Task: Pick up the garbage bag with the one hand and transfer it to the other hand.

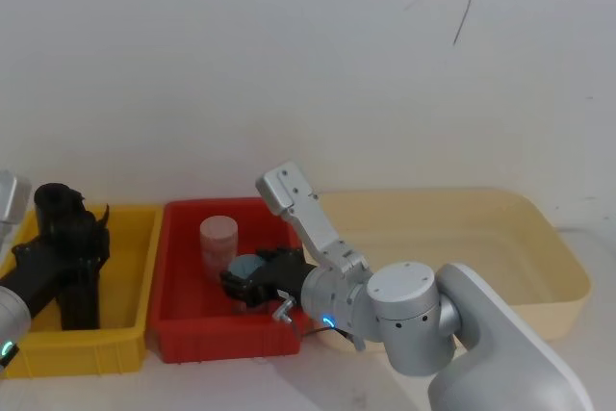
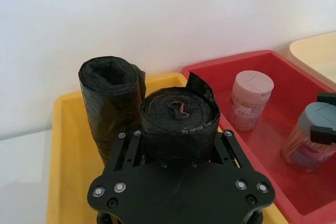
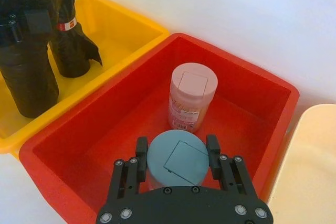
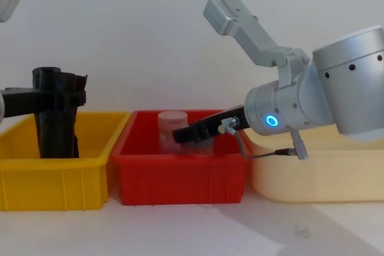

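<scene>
On the white bench [image 4: 180, 232] stand three plastic bins in a row. The biggest is a broad cream tub [image 4: 312, 178], and the right arm reaches out across its near corner. Next to it is a red rectangular bin [image 4: 180, 178], then a yellow rectangular bin [image 4: 54, 178].

The left end effector [image 2: 181, 134], the black long-fingered one on the green-ringed wrist, reaches into the yellow bin. It is closed on the garbage bag [image 3: 29, 77], a plain, tightly rolled black plastic cylinder. The bag stands upright with a finger pressed against each side near its top, and its lower end is down inside the bin. Just beyond that end effector, touching the held bag, stands a second black plastic roll with a small red-marked band [image 2: 110, 95].

The right end effector [image 3: 176, 141], black and thin-fingered on the blue-ringed wrist, is down in the red bin. Its fingers grip the sides of a blue-grey-lidded plastic jar [image 3: 176, 163]. Just past its fingertips stands a pink-lidded plastic jar [image 3: 191, 95], close to the first jar.
</scene>
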Controlling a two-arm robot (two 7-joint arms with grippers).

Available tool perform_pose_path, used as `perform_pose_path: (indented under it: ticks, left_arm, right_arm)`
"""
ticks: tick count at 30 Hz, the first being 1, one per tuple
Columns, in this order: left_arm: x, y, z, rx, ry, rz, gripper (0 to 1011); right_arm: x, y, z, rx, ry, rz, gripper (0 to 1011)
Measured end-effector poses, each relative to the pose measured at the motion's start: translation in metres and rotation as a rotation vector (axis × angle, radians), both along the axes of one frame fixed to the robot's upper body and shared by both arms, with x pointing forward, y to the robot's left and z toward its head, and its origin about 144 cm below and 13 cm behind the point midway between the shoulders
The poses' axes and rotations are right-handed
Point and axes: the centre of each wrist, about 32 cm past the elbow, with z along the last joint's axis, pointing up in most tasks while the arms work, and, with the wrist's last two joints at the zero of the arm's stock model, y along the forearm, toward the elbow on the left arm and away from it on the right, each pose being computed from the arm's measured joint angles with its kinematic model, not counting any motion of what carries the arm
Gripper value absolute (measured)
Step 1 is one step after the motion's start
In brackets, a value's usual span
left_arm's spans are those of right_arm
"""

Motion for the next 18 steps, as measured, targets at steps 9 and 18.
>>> perform_pose_path:
  ticks: [9, 18]
  left_arm:
    - [0.0000, 0.0000, 0.0000, 0.000, 0.000, 0.000, 483]
    - [-0.0002, -0.0003, 0.0003, 0.000, -0.001, 0.000, 484]
  right_arm:
    - [0.0000, 0.0000, 0.0000, 0.000, 0.000, 0.000, 648]
    - [-0.0004, -0.0002, 0.0005, 0.002, -0.001, 0.002, 648]
